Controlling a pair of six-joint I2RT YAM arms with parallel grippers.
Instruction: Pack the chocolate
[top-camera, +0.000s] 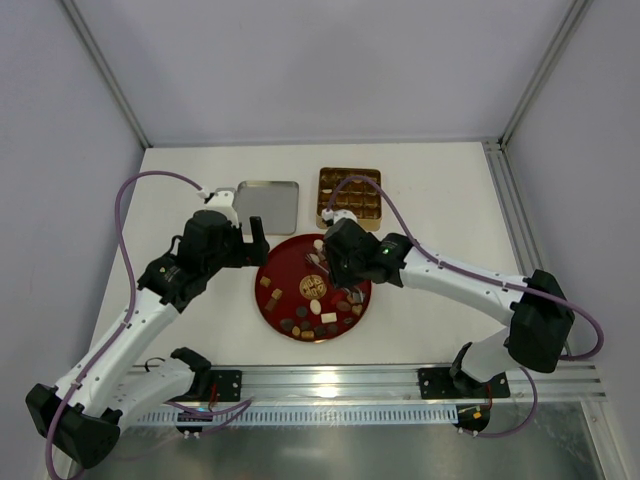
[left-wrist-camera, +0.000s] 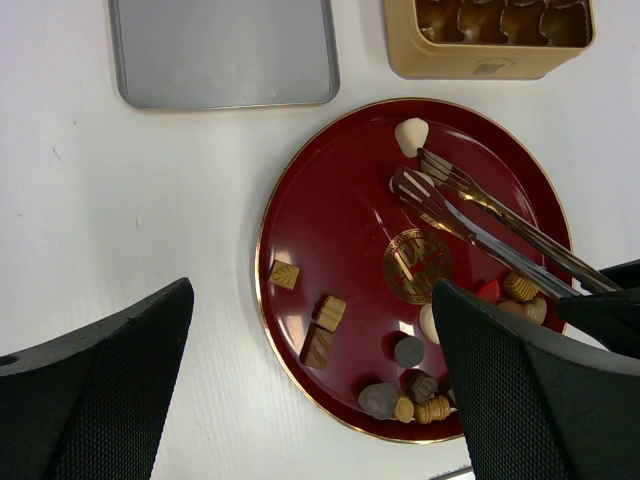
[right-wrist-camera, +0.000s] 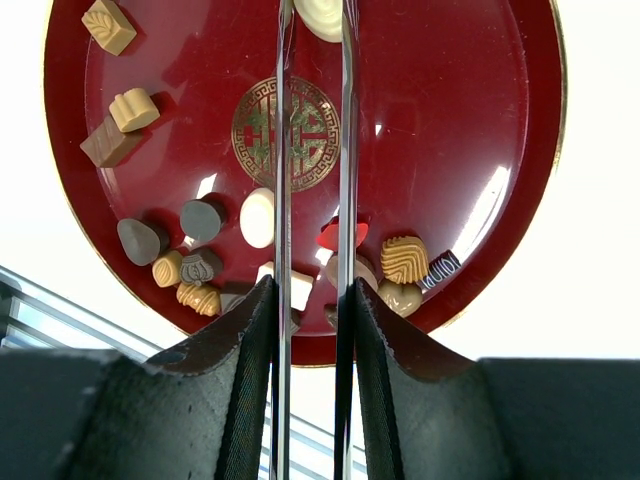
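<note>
The chocolate lies on a round red plate (top-camera: 290, 262). Several brown, tan, grey and cream pieces (right-wrist-camera: 190, 250) crowd its near rim, and a few tan ones (left-wrist-camera: 325, 315) sit at its left. My right gripper (right-wrist-camera: 312, 285) is shut on a pair of metal tongs (right-wrist-camera: 283, 150) that reach across the plate. The tong tips (left-wrist-camera: 425, 175) stand slightly apart, just short of a cream-white chocolate (left-wrist-camera: 411, 133) near the far rim. Another shows between them. My left gripper (left-wrist-camera: 312, 300) hangs open over the plate's left edge and holds nothing.
A square gold gridded tin (top-camera: 349, 196) stands just beyond the plate, with no pieces in its cells. Its grey lid (top-camera: 268, 206) lies flat to the left of it. The arms' metal rail (top-camera: 340, 380) runs along the near edge.
</note>
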